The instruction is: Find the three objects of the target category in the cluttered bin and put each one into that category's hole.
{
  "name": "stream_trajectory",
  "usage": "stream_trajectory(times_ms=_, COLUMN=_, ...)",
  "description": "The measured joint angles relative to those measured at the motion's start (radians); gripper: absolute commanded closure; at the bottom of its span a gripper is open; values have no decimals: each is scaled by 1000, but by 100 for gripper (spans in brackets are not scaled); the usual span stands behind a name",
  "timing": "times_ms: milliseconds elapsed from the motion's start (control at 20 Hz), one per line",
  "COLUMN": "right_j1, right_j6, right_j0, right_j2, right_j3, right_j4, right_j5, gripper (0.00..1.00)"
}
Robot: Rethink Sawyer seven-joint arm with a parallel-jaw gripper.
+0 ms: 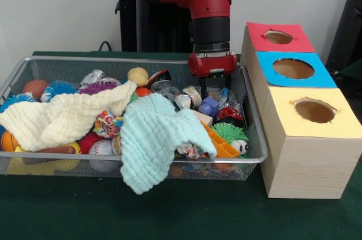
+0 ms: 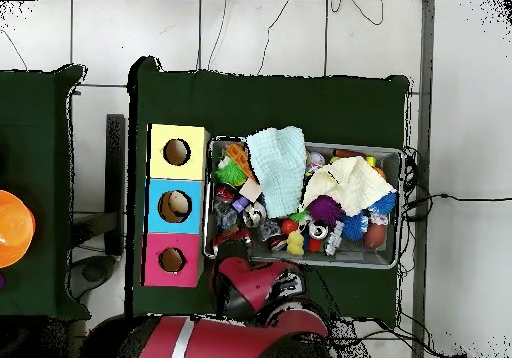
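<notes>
The silver wire mesh bin [image 1: 257, 138] lies across the table, full of toys and two cloths; it also shows in the overhead view [image 2: 392, 259]. My gripper [image 1: 214, 90] hangs into the bin's right end in the front view, its black fingers [image 1: 203, 86] apart and empty. A crinkly clear plastic piece with blue on it [image 1: 231, 98], probably a crushed bottle, lies just right of the fingers. A purple block [image 1: 209, 106] sits below them. Another crinkly clear piece, probably a crushed bottle too, lies left of the gripper. In the overhead view the gripper's red body shows past the arm [image 2: 250, 284].
Three wooden boxes with round holes stand beside the bin: red top [image 1: 278, 37], blue top [image 1: 293, 68], yellow top [image 1: 314, 111]. A cream cloth [image 1: 62, 118] and a mint cloth [image 1: 153, 138] cover much of the clutter. A green spiky toy [image 1: 231, 133] lies near the bin's front right.
</notes>
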Motion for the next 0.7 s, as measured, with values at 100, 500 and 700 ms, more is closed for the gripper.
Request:
stream_trajectory(times_ms=100, right_j1=5, right_j6=0, right_j0=-14, right_j2=10, right_j3=-9, right_j4=-5, right_j5=0, gripper=0)
stream_trajectory(times_ms=500, right_j1=14, right_j6=0, right_j0=-114, right_j2=90, right_j3=-29, right_j4=-55, right_j5=-4, gripper=0)
stream_trajectory(times_ms=700, right_j1=14, right_j6=0, right_j0=-153, right_j2=125, right_j3=-25, right_j4=-67, right_j5=-4, gripper=0)
